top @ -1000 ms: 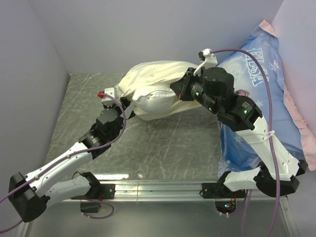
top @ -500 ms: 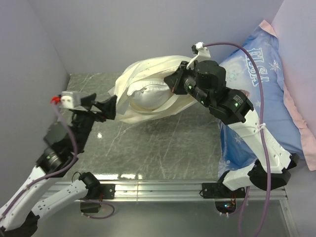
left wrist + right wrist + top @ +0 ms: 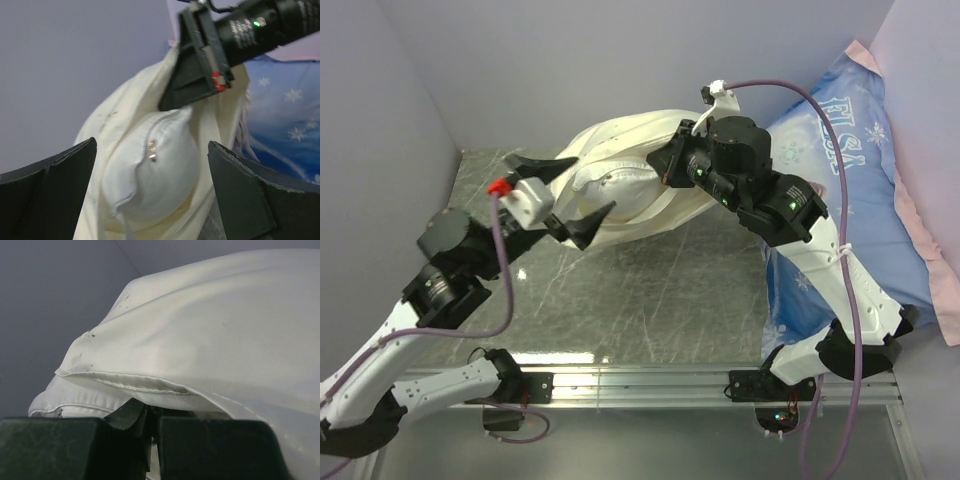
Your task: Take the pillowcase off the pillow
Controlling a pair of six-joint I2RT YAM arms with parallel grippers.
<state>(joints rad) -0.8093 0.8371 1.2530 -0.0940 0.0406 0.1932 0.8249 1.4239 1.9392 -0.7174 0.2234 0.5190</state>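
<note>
Hanging over the grey table [image 3: 650, 290], near the big blue pillow [image 3: 840, 180] leaning at the right, the pillowcase [image 3: 620, 135] is held up close to the back wall. It is thin, soft and probably slippery, so a firm pinch at the hem is judged best. The pillow [image 3: 620, 190] is seen bulging partly out of the open mouth. It looks light, plump and squashy, and is best taken at that exposed end. The pillowcase is clenched by the right gripper [image 3: 667, 165] at its upper edge. The left gripper [image 3: 572, 185] is spread wide just before the exposed end, with nothing grasped. A small metal tab [image 3: 151, 148] is seen on the pillow's seam.
</note>
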